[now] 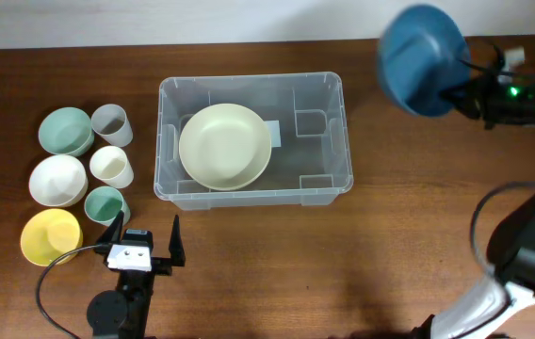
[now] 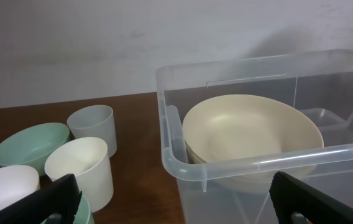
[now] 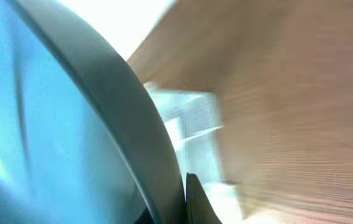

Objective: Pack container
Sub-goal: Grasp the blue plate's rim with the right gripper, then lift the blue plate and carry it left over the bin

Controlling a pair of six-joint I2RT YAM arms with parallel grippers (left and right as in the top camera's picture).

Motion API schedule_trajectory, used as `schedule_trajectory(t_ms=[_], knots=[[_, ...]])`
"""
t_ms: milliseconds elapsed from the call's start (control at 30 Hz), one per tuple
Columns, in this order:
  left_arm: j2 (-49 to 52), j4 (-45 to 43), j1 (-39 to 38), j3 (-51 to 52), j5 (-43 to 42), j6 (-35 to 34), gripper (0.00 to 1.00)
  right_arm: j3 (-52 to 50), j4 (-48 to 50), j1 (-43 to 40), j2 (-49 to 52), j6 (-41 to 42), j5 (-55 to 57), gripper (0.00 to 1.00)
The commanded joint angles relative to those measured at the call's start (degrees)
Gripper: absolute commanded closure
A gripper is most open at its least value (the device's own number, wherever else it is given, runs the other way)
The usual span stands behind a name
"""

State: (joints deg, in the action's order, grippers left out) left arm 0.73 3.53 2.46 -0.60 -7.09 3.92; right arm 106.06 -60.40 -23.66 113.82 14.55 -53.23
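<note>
The clear plastic container [image 1: 329,174] stands mid-table with a cream bowl [image 1: 225,146] inside it; it also shows in the left wrist view [image 2: 238,165], bowl [image 2: 251,134] within. My right gripper [image 1: 462,92] is shut on the rim of a dark blue bowl [image 1: 422,58], held in the air to the right of the container. In the right wrist view the blue bowl [image 3: 46,124] fills the left, a finger pressed on its rim [image 3: 186,199]. My left gripper [image 1: 145,240] is open and empty near the front edge, left of the container's front corner [image 2: 173,208].
Left of the container stand a green bowl [image 1: 66,130], white bowl [image 1: 57,179], yellow bowl [image 1: 51,235], grey cup [image 1: 111,123], cream cup [image 1: 111,166] and green cup [image 1: 105,203]. The right arm's cable loops at the right front.
</note>
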Motion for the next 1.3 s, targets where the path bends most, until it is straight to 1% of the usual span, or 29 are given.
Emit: schedule_trajectory(t_ms=[0, 100, 300, 367, 533, 667, 833, 1267], knots=[[-0.39, 0.39, 0.44, 0.09, -0.46, 0.92, 0.01, 0.76, -0.79, 8.39, -8.26, -2.08, 0.33, 0.96], [-0.39, 0.39, 0.44, 0.09, -0.46, 0.92, 0.01, 0.76, -2.03, 16.72, -9.75, -0.07, 8.92, 0.96], [-0.39, 0.39, 0.44, 0.09, -0.46, 0.92, 0.01, 0.22, -1.60, 31.76, -6.25, 2.99, 20.57, 0.96], [-0.39, 0.39, 0.44, 0.07, -0.46, 0.92, 0.01, 0.24, -0.50, 34.82, -4.83, 4.87, 22.47, 0.96], [-0.26, 0.39, 0.44, 0.07, -0.46, 0.92, 0.01, 0.24, 3.52, 40.74, -1.01, 7.48, 22.67, 0.96], [-0.26, 0.39, 0.44, 0.07, -0.46, 0.92, 0.00, 0.22, 5.31, 43.65, 1.68, 10.03, 24.63, 0.96], [-0.24, 0.39, 0.44, 0.09, -0.46, 0.92, 0.01, 0.24, 6.47, 46.01, 4.39, 11.13, 27.78, 0.96], [-0.22, 0.39, 0.44, 0.07, -0.46, 0.92, 0.01, 0.24, 11.54, 47.06, 11.28, 12.98, 28.41, 0.96]])
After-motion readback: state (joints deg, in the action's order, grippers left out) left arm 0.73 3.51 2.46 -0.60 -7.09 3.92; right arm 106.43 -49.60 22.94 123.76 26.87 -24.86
